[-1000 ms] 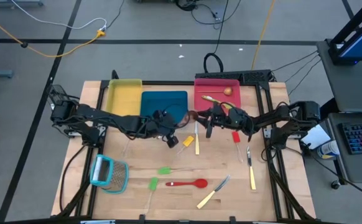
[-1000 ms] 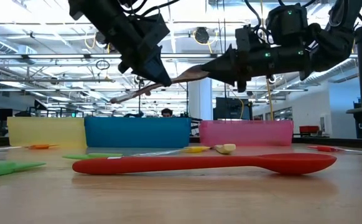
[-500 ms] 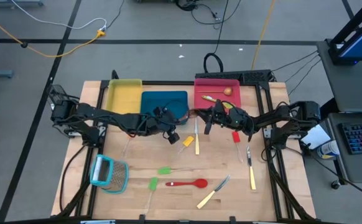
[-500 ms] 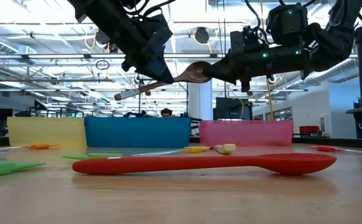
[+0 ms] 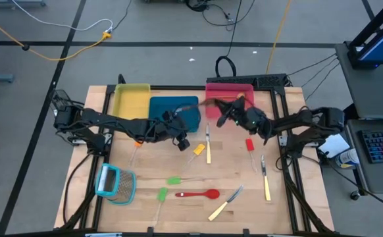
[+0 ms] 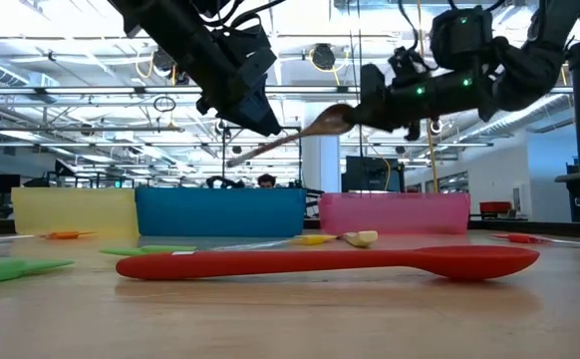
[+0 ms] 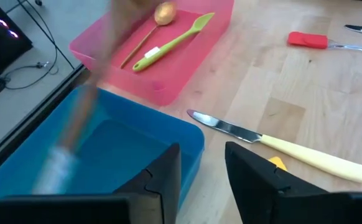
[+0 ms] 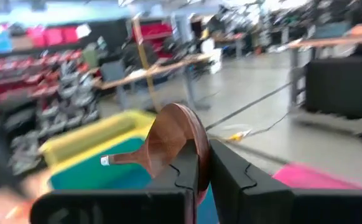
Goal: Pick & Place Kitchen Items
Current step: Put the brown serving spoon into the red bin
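Wooden spoon (image 6: 305, 132) hangs (bowl pinched) from right hand (image 6: 362, 113).

I find no text, label, brand, number or sign that I can read in any of my views. The far shelving and ceiling of the room carry shapes that are too blurred to make out as lettering.
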Controlling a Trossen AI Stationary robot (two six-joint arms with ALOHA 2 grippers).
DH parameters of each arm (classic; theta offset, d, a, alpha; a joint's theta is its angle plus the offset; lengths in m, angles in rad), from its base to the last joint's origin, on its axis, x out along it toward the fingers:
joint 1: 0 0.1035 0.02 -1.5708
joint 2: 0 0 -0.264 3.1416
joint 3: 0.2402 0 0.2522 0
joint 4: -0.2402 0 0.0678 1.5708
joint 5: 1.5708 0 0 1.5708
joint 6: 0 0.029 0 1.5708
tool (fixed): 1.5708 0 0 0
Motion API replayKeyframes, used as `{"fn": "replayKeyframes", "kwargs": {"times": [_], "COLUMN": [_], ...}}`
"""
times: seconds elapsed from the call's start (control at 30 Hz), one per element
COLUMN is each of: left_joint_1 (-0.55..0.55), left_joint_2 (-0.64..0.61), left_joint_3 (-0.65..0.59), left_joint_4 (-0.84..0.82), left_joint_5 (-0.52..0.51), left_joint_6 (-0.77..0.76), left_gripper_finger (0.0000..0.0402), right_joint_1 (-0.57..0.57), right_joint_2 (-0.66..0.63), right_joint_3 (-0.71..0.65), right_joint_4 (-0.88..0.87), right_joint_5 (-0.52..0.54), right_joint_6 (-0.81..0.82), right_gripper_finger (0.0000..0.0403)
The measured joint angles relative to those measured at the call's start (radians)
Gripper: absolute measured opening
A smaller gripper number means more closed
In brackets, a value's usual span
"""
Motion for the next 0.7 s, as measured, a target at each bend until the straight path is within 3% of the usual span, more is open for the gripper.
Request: {"fn": "replayKeyframes", "kwargs": {"times": [0.13, 0.37, 0.5, 0.7], "left_joint_1": [-0.001, -0.001, -0.001, -0.001], "left_joint_2": [0.000, 0.000, 0.000, 0.000], "left_joint_3": [0.000, 0.000, 0.000, 0.000], "left_joint_4": [0.000, -0.001, -0.002, -0.003], "left_joint_5": [0.004, 0.004, 0.004, 0.004], "left_joint_6": [-0.007, -0.020, -0.025, -0.043], "left_gripper_finger": [0.0133, 0.0134, 0.0134, 0.0134], "right_joint_1": [-0.055, -0.149, -0.193, -0.222], "right_joint_2": [-0.099, -0.283, -0.330, -0.333], "right_joint_3": [0.000, 0.000, -0.001, -0.001], "right_joint_4": [-0.066, -0.460, -0.606, -0.616], "right_joint_5": [0.064, 0.291, 0.304, 0.304], "right_joint_6": [-0.043, 0.017, 0.111, 0.122], "right_gripper_finger": [0.0015, 0.0016, 0.0016, 0.0017]}}
